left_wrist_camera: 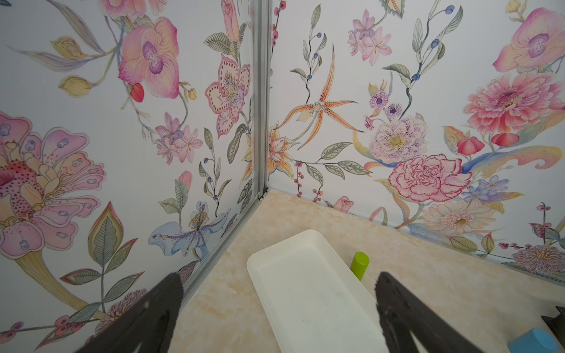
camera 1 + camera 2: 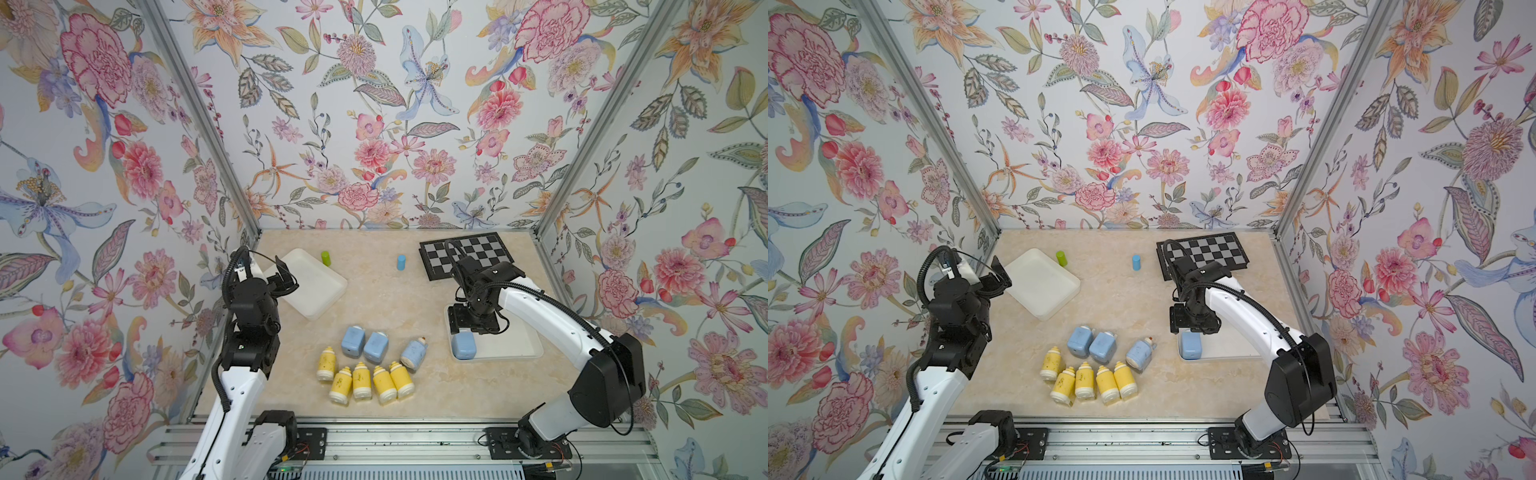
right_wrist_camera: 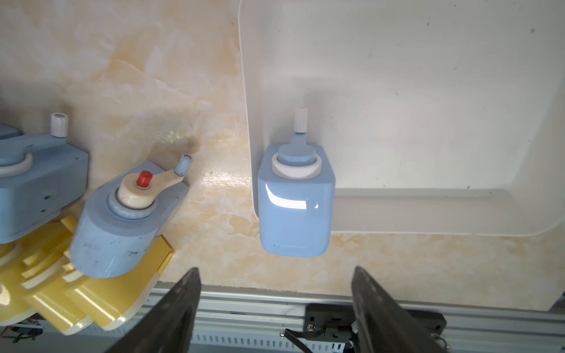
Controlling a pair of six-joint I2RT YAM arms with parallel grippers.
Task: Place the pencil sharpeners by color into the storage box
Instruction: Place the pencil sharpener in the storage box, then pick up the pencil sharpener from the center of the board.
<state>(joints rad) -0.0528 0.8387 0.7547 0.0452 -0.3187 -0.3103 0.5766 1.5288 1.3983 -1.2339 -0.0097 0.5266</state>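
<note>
Several yellow pencil sharpeners [image 2: 362, 380] lie in a row near the table's front. Three pale-blue pencil sharpeners [image 2: 376, 347] lie just behind them. Another pale-blue one [image 3: 295, 207] stands in the near left corner of the right white storage box [image 2: 511, 347]. My right gripper [image 3: 276, 275] hangs just above that sharpener [image 2: 464, 345], open and holding nothing. The left gripper [image 1: 276, 287] is wide open over the empty left white storage box [image 2: 316, 286], also shown in the left wrist view [image 1: 305, 293].
A small green cylinder [image 2: 326, 258] stands beside the left box's far edge. A small blue cylinder [image 2: 401, 262] stands mid-back. A checkerboard [image 2: 469, 253] lies at the back right. Flowered walls close three sides; an aluminium rail [image 2: 395, 444] runs along the front.
</note>
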